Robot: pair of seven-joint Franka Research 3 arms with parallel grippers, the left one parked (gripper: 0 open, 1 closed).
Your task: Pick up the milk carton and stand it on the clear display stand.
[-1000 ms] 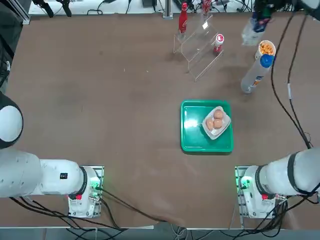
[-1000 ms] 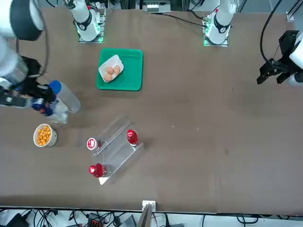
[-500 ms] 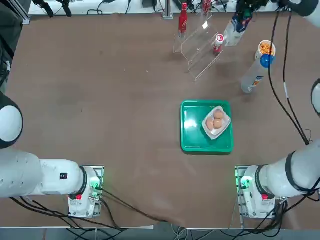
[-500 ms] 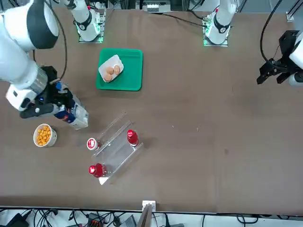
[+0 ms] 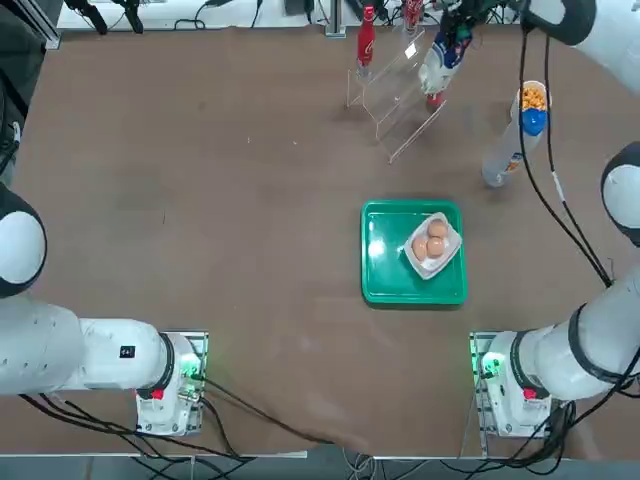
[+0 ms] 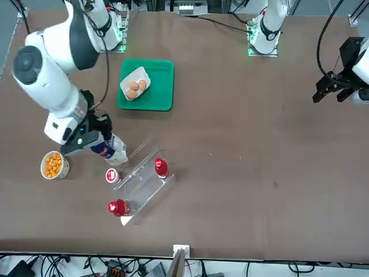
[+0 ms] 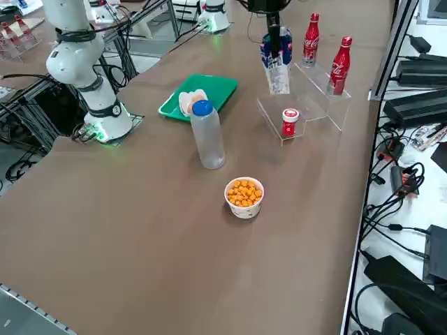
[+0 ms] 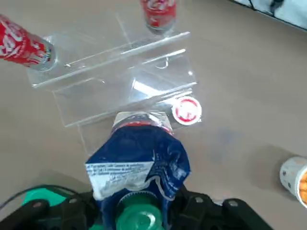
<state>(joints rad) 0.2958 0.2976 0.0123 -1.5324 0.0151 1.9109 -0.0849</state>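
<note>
Halfway through the carry, by the look of it: milk carton (image 8: 139, 158) clamped by its slanted top, green cap up, between the right arm's fingers (image 8: 192, 205), shut tight on it, hanging clear of the bench (image 5: 200, 200) and not yet set down. Carried in over the last second from the far right corner, away from the snack cup (image 5: 533, 97) and the tall blue-capped bottle (image 5: 510, 150), across to the clear display stand (image 5: 395, 95). Now poised over the stand's right-hand end, close to the bench's far edge, with the carton's base above the low step. Means pick and lift are done, most of the transfer too; left to do, probably, a small shift inward over a tier, a lowering and a release. Tight at that end: small red-topped can (image 8: 187, 110) just beside the carton's base, one red bottle (image 8: 26, 45) and a second (image 8: 158, 12) near the stand's far side. Bare acrylic along the middle of the tiers, likely the easiest landing. Worth minding the glinting step edges, since a base set half on one would tip. Plenty of open bench toward the left and near edges; green tray (image 5: 385, 280) with eggs well apart, nearer the robot.
</note>
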